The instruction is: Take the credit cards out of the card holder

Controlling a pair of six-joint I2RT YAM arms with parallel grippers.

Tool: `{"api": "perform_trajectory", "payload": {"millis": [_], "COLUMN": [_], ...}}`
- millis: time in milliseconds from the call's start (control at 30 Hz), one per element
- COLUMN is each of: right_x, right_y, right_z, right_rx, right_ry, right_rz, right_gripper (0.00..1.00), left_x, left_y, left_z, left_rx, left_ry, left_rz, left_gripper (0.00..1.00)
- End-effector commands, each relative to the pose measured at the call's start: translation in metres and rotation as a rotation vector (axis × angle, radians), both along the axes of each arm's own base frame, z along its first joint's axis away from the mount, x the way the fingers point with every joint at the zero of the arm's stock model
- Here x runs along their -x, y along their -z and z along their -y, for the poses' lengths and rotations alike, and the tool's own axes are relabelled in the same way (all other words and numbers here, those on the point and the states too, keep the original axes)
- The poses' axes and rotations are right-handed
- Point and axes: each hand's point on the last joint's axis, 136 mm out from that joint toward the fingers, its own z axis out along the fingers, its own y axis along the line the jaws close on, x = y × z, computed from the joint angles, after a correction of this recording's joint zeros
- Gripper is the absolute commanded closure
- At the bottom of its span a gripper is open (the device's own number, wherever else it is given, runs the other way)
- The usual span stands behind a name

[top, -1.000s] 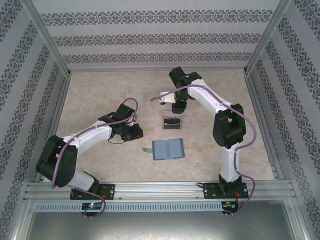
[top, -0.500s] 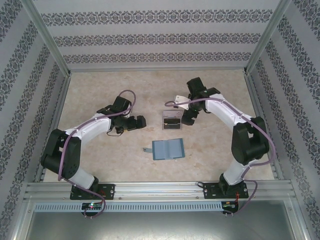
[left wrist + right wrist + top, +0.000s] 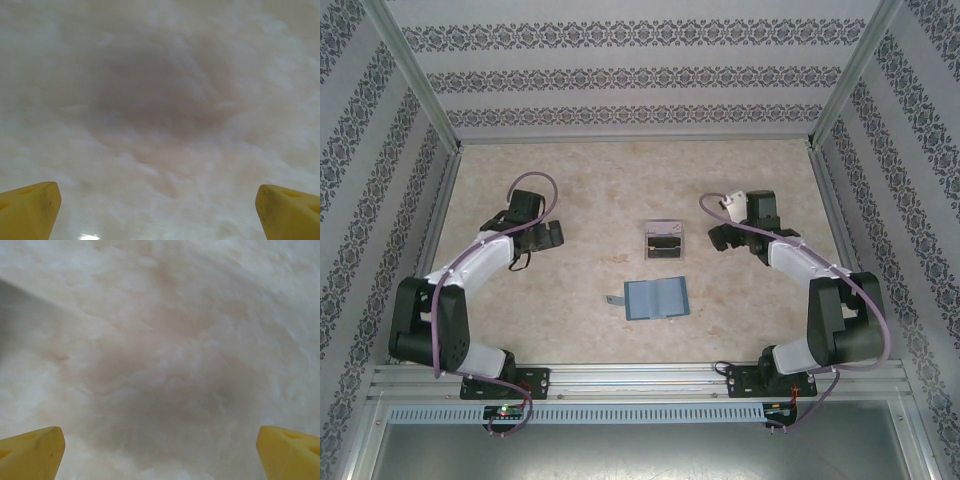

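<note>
- At the middle of the surface (image 3: 570,180) lies the card holder (image 3: 656,298), spread open and flat, blue-grey inside up, its small grey tab (image 3: 614,299) poking out from the left edge.
- Just beyond it, not touching, sits a clear tray (image 3: 649,250) with the credit cards (image 3: 665,236) inside. They are pale with a dark band across, but I cannot tell from above how many are stacked there.
- Off to the left, the left arm (image 3: 480,255) hangs over bare surface, well apart from the holder; the left fingers (image 3: 27,210) are spread wide with nothing between them.
- Off to the right, the right arm (image 3: 800,262) is placed likewise, and the right fingers (image 3: 30,450) are released and empty too.
- As I read it, the pulling-out step looks finished or close to it: cards are in the tray, none shows on the holder, and neither arm is on anything.
- Whether a card is tucked deep in a pocket I cannot make out — the pocket lines are too fine from this height.
- If one remains, the next move calls for one set of fingers to pin the holder flat at an outer edge, while the other pinches the card's exposed lip and slides it out along the pocket — then over to the tray.
</note>
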Motion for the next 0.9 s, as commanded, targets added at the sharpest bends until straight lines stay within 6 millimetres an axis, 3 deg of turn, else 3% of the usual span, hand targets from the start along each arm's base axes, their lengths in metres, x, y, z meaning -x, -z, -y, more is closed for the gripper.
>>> {"api": "perform_trajectory", "payload": {"millis": [0, 133, 267, 567, 867], "right_x": [-0.022, -0.03, -0.034, -0.019, -0.017], "right_y": [-0.02, -0.025, -0.023, -0.023, -0.022], "right_z": [0.016, 0.023, 0.03, 0.044, 0.047], "right_rx": [-0.128, -0.142, -0.166, -0.253, -0.254], "right_ry": [0.196, 0.238, 0.275, 0.308, 0.318], "right_rz": [0.187, 0.271, 0.287, 0.414, 0.448], "right_gripper": [0.02, 0.02, 0.02, 0.02, 0.02], "left_x": [0.0, -0.002, -0.016, -0.035, -0.051], "left_y": [-0.02, -0.022, -0.013, -0.027, 0.001], "left_z": [-0.047, -0.072, -0.064, -0.057, -0.034], "left_rx": [-0.194, -0.305, -0.3, -0.203, -0.148], "left_ry": [-0.09, -0.126, -0.013, 0.04, 0.186], "left_rz": [0.123, 0.217, 0.334, 0.668, 0.661], "left_gripper": [0.0, 0.0, 0.0, 0.0, 0.0]}}
